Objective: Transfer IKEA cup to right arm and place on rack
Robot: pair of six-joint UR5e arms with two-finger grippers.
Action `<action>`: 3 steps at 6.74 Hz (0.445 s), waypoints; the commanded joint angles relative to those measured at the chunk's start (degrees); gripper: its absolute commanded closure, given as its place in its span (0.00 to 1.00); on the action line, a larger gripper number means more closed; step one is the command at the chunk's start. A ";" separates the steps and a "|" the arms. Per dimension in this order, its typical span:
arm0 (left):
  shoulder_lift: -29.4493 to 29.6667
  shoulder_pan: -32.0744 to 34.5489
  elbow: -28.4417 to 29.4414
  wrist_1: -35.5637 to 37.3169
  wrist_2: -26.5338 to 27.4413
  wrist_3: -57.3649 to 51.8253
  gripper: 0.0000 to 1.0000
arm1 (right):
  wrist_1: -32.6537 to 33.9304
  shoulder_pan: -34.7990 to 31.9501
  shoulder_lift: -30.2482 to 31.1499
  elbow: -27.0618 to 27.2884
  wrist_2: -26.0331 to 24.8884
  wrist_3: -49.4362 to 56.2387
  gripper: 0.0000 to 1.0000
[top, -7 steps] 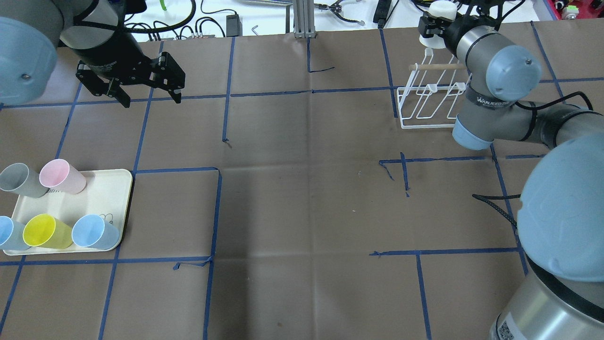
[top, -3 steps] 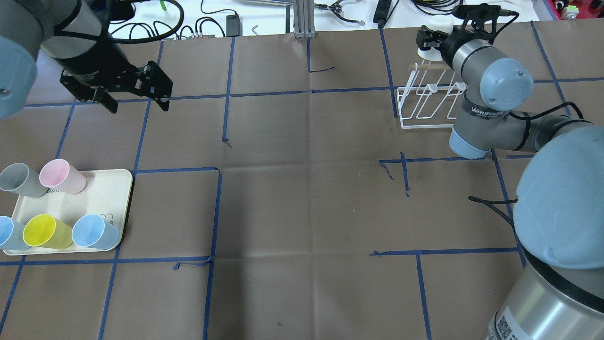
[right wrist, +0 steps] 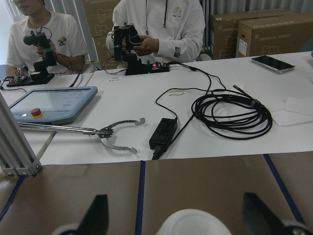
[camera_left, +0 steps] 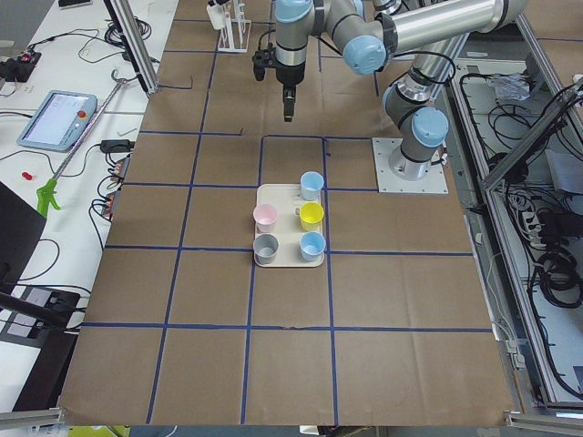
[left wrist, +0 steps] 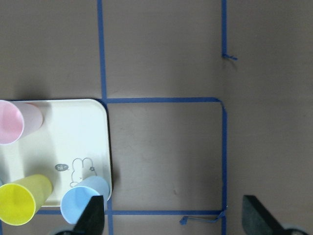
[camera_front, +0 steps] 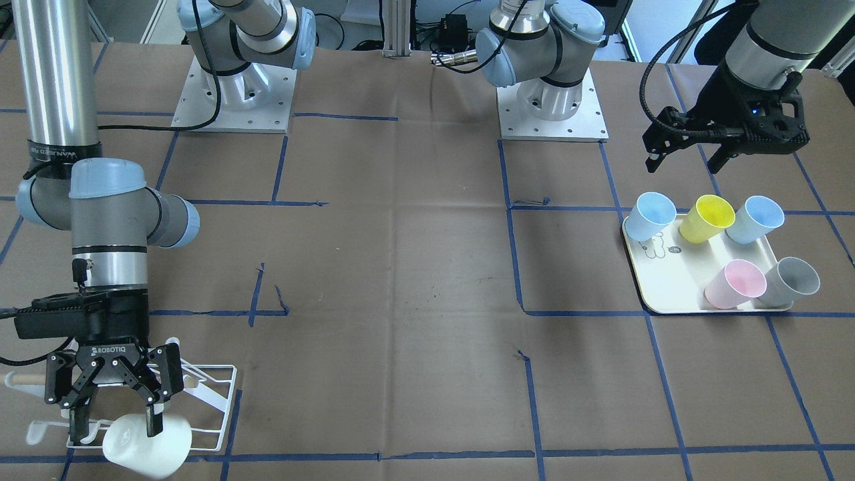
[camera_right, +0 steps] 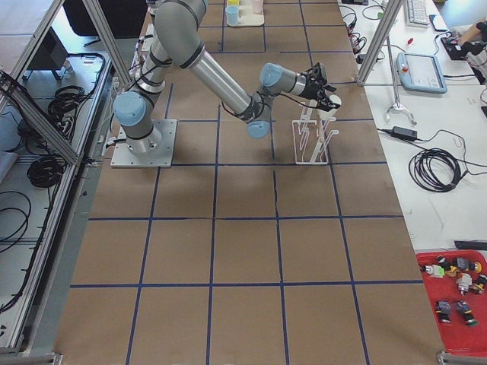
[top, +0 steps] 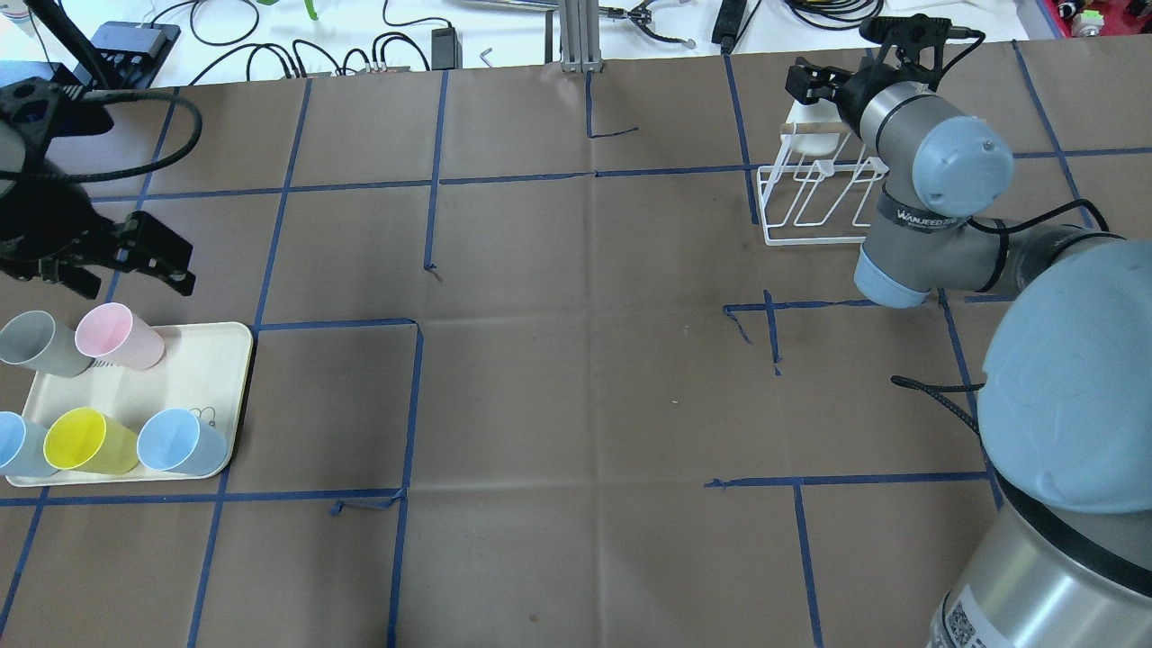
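R gripper (camera_front: pixel 117 433) is open, fingers not touching the white cup (camera_front: pixel 150 444), which sits tilted on rack (camera_front: pixel 204 397). L gripper (camera_front: pixel 685 164) is open too, above table near tray (camera_front: pixel 674 280).

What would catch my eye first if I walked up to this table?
Probably the coloured cups, two blue, one yellow, one pink and one grey, standing on a cream tray at the robot's left end of the brown table, with the left gripper hanging open near them. At the opposite end, the right gripper stands open around a white cup at the white wire rack.
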State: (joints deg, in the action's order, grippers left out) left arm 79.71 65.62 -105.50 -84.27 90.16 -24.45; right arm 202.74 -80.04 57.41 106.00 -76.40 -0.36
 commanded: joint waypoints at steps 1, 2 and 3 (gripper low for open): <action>-3.16 -6.62 -5.50 1.29 0.01 -6.38 0.01 | -0.07 -0.21 0.15 -0.18 -0.07 -0.08 0.00; -2.73 -7.51 -5.94 1.38 -0.07 -9.54 0.01 | -0.15 -0.21 0.33 -0.27 0.02 -0.17 0.00; -1.94 -8.65 -8.29 4.43 -0.07 -9.83 0.01 | -0.41 -0.38 1.11 -0.53 0.63 -0.25 0.00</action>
State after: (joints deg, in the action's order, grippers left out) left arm 77.20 58.40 -111.70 -82.20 90.12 -32.80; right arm 202.55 -80.27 57.88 105.71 -76.24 -0.52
